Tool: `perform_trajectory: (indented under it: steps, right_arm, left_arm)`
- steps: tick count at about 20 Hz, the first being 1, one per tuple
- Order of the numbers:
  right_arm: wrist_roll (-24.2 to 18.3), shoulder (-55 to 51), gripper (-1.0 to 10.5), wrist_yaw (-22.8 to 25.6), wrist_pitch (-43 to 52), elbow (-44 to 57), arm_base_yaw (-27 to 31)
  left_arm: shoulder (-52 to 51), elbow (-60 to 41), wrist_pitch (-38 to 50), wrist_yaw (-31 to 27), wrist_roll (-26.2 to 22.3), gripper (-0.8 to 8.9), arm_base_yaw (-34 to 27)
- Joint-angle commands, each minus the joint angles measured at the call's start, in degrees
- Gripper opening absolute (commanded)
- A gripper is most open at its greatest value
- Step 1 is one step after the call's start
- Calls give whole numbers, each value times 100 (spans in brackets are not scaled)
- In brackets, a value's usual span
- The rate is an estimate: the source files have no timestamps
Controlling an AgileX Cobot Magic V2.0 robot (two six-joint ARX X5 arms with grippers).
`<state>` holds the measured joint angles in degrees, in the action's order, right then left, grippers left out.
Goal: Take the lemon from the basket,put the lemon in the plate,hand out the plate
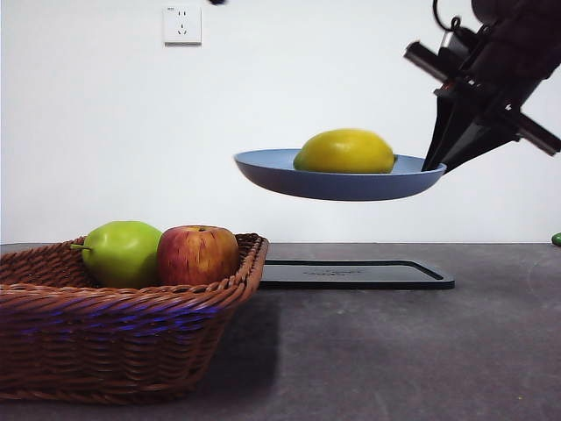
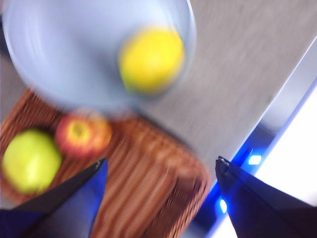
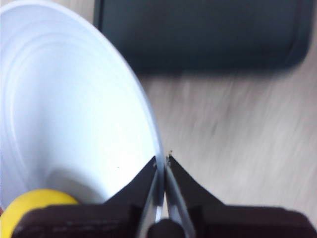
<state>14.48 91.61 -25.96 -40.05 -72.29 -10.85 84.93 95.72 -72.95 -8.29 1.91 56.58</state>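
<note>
Right gripper [image 3: 162, 163]: jaws pinched on the rim of the plate, one jaw on each side of the thin edge; in the front view [image 1: 436, 164] it comes in from the upper right corner, dark and angled down to the rim.
Plate [image 1: 342, 181]: blue, round and shallow, held level in the air above the table, clear of everything below it.
Lemon [image 1: 344, 152]: yellow, lying inside the plate, toward its near side; a part of it also shows beside the jaws in the right wrist view [image 3: 37, 203].
Left gripper [image 2: 161, 168]: jaws spread wide with nothing between them, above the basket; its wrist view is blurred.
Basket [image 1: 114, 338]: brown wicker, on the table at the near left, its far rim just beside the black tray.
In the basket: a green apple [image 1: 123, 253] and a red-yellow apple [image 1: 197, 254], touching side by side.
Black tray [image 1: 359, 274]: flat on the table, below the raised plate.
Table [image 1: 394, 351]: dark grey.
Wall: white, with a socket [image 1: 182, 24] high up.
</note>
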Motion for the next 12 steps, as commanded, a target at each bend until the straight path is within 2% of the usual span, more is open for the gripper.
perform_trajectory:
  steps: [1,6,9,12]
  right_arm:
    - [-66,632,3,-55,0,-761,149]
    - [-37,1897,3,-37,-2,-1919,402]
    - [214,2557,3,197,282,-2354,496]
    - [413,3010,3,205,553,-2479,573]
  left_arm:
    - [-42,107,-264,-74,63,376,48]
    - [-46,105,-317,-70,199,376,74]
    - [-46,107,-133,-70,251,376,72]
    - [-46,107,-85,-72,267,376,72]
